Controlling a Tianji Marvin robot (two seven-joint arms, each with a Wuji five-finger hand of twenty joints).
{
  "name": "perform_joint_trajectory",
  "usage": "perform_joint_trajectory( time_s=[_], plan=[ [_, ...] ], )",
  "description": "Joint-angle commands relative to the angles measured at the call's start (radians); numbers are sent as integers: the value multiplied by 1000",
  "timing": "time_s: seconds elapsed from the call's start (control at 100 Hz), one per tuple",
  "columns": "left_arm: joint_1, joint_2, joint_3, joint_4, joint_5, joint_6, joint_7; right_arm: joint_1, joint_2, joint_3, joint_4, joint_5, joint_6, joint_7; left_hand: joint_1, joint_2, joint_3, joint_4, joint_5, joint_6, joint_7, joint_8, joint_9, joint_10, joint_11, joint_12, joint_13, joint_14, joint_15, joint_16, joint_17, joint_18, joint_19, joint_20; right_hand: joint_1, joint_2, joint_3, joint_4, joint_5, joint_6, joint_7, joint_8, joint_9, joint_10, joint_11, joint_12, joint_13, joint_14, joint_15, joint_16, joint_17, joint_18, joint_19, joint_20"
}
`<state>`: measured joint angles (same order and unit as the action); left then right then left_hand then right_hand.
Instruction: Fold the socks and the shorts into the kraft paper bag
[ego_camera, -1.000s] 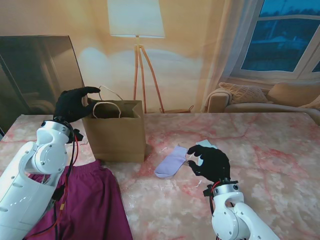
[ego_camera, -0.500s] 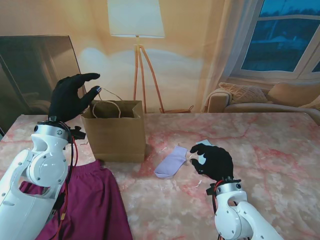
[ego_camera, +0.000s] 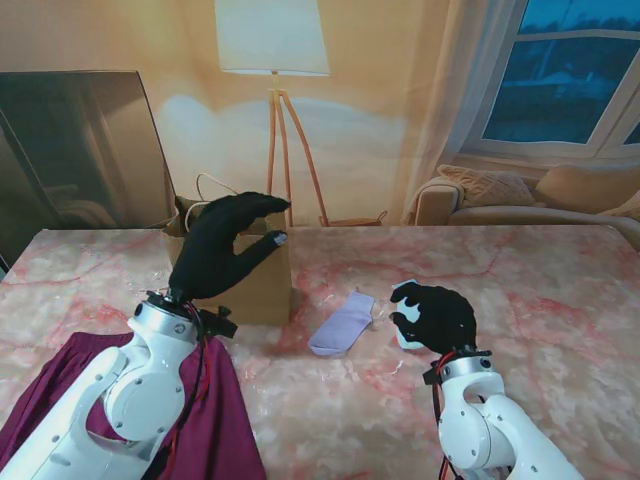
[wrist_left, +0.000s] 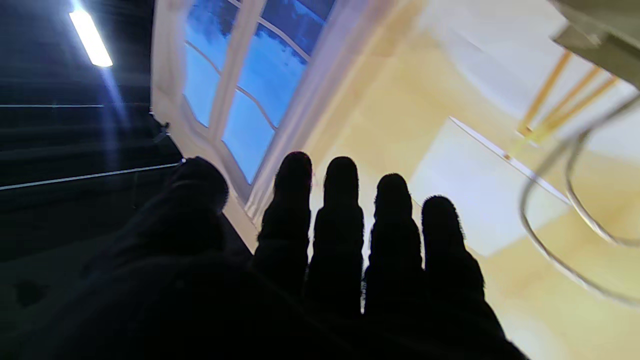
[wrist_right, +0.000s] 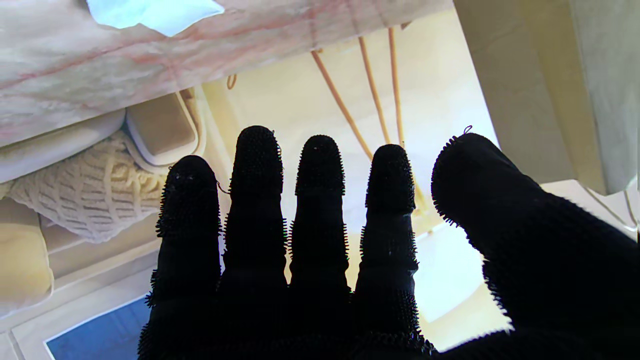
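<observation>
Before the kraft paper bag (ego_camera: 262, 288), left hand (ego_camera: 222, 247).

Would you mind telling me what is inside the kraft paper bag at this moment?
I cannot tell. The left hand hangs open in front of the kraft paper bag and covers its mouth. One lilac sock and the maroon shorts lie outside it on the table.
</observation>
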<state>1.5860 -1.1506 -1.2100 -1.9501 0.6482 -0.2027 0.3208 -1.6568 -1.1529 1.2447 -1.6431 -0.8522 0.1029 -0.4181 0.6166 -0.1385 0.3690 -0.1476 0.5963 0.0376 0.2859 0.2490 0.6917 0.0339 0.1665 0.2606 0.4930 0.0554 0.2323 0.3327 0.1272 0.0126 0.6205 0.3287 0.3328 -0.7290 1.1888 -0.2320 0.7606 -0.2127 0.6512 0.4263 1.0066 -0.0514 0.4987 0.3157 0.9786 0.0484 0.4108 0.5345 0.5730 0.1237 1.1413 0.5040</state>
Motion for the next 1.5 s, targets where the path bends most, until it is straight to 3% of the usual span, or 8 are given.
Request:
perform_joint_trajectory(
  time_s=[0.0, 0.32, 0.44, 0.77, 0.91, 1.0, 1.13, 1.49],
  plan=[
    [13, -16, 31, 30, -10, -18, 6, 11, 6, 6, 0, -3, 9, 5, 15, 35, -23, 71, 15, 6, -22, 14, -18, 28, -22, 0, 8, 11, -16, 11, 6, -4, 11, -2, -37, 26, -13, 54, -20, -4, -17, 7, -23, -5, 0, -1, -13, -14, -8, -5, -9, -17, -18, 17],
    [-17, -31, 158, 216, -80, -135, 36, 80, 13, -2, 68, 9, 37, 71, 23, 48, -53, 82, 19, 5, -19, 22, -18, 32, -21, 2, 15, 13, -14, 12, 12, -3, 24, 5, -31, 79, -2, 64, -28, -6, -17, 7, -41, -6, -20, -16, -30, -22, -35, -23, -16, -24, -37, 6],
    [-39, -33, 189, 282, -112, -162, 18, 130, 15, -25, 118, 13, 49, 88, 21, 47, -57, 85, 19, 4, -17, 23, -22, 28, -19, 2, 11, 8, -12, 13, 7, -9, 24, 5, 0, 108, 19, 2, -46, -19, 33, -81, -53, -12, -26, -39, -39, -34, -58, -57, -19, -25, -48, -6],
    [-61, -42, 243, 387, -165, -215, 5, 332, 22, -150, 305, 24, 83, 160, 19, 41, -51, 88, 18, 5, -8, 26, -28, 31, -13, 4, 3, 7, -5, 15, -3, -13, 27, 6, 118, 144, 54, -38, -79, -36, 97, -118, -80, -25, -27, -41, -61, -54, -86, -90, -33, -21, -70, -12],
    [-67, -46, 258, 420, -172, -232, 12, 421, 16, -220, 410, 42, 90, 156, 17, 40, -48, 87, 14, 5, -5, 27, -32, 32, -11, 4, -2, 5, -4, 14, -5, -14, 27, 6, 157, 157, 83, -27, -90, -35, 99, -123, -88, -29, -22, -39, -64, -62, -87, -93, -30, -29, -70, -11],
    [-71, -53, 266, 447, -183, -246, 29, 468, 4, -263, 478, 79, 90, 141, 19, 37, -44, 87, 15, 5, -2, 28, -31, 30, -9, 4, -3, 5, -3, 14, -5, -14, 28, 7, 284, 238, 63, 35, -89, -29, 86, -100, -96, -29, -19, -31, -68, -64, -85, -101, -37, -32, -78, -13],
    [-70, -58, 270, 468, -200, -258, 36, 533, -16, -336, 585, 104, 91, 86, 18, 35, -39, 87, 14, 6, -1, 27, -33, 32, -8, 4, -6, 6, -2, 13, -8, -13, 28, 6, 402, 290, 26, 49, -107, -29, 73, -39, -108, -33, -22, -25, -73, -74, -92, -116, -31, -38, -80, -18],
    [-76, -61, 272, 488, -207, -266, 40, 690, -67, -508, 840, 199, 96, 51, 9, 32, -27, 86, 11, 5, 2, 25, -35, 30, -6, 3, -7, 3, 2, 12, -8, -16, 30, 7, 315, 313, 1, 103, -199, -17, 59, -37, -244, -40, -80, -55, -200, -102, -161, -199, -77, -36, -105, -31]
  ],
)
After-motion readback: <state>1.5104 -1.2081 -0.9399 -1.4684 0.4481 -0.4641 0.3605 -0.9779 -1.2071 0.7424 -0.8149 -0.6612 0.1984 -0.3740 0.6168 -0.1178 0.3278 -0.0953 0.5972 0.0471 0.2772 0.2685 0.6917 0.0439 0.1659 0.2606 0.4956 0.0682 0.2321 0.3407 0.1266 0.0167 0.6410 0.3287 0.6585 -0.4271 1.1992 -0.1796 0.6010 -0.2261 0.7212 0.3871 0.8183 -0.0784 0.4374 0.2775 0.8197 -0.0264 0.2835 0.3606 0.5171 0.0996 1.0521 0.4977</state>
